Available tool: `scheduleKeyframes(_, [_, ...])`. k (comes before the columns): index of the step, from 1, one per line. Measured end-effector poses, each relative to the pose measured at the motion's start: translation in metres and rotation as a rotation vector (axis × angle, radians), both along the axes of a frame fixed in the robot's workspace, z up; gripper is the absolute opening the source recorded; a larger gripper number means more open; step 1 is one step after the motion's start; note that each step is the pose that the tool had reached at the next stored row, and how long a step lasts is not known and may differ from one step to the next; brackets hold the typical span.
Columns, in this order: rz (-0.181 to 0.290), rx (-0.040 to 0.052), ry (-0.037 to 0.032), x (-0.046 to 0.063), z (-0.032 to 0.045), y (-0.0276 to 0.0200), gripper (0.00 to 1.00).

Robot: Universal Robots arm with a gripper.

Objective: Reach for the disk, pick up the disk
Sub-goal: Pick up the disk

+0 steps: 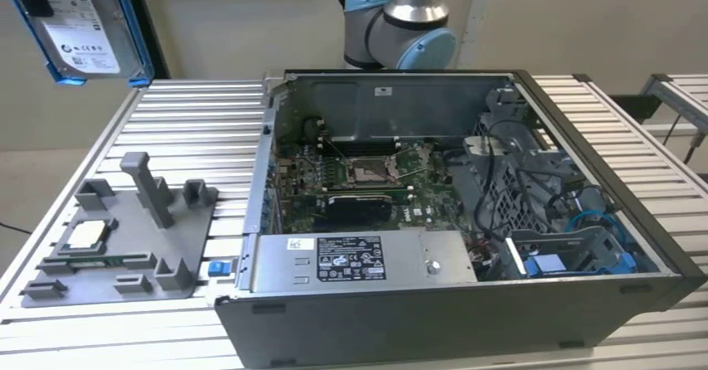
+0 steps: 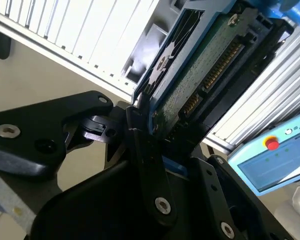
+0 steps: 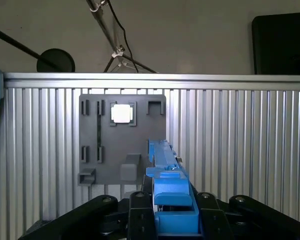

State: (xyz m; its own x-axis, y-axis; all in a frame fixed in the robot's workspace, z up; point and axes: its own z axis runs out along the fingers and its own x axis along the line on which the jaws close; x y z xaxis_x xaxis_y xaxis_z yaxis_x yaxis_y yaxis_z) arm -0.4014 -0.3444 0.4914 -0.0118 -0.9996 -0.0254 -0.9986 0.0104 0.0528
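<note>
The disk (image 1: 83, 30) hangs in the exterior view's upper left corner, white label facing out within its blue bracket, well above the ribbed desk (image 1: 199, 129). On the desk stand an open computer case (image 1: 443, 320) and a grey fixture (image 1: 133, 250) carrying 1 square chip (image 1: 86, 235), a small blue clip (image 1: 218, 267) between them.

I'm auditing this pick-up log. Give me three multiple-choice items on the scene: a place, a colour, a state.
1. Where is the disk? A inside the computer case; B flat on the grey holder; C up in the air, clear of the table.
2. What colour is its bracket? A blue; B red; C yellow.
3. The gripper is: A open and empty; B shut on the disk; C shut on the chip.
Key: 1 C, it hangs in the air at the exterior view's left; 2 A, blue edges frame it; 3 B, in both wrist views the fingers clamp it.
</note>
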Motion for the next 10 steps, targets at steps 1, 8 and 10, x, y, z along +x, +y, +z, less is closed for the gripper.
scheduleKeyframes(1, [0.0, 0.0, 0.0001, 0.002, 0.0, 0.0, 0.0])
scheduleKeyframes(8, [0.0, 0.0, 0.0006, 0.021, 0.0, 0.0, 0.0])
scheduleKeyframes(10, [0.0, 0.0, 0.0007, 0.025, 0.0, 0.0, 0.0])
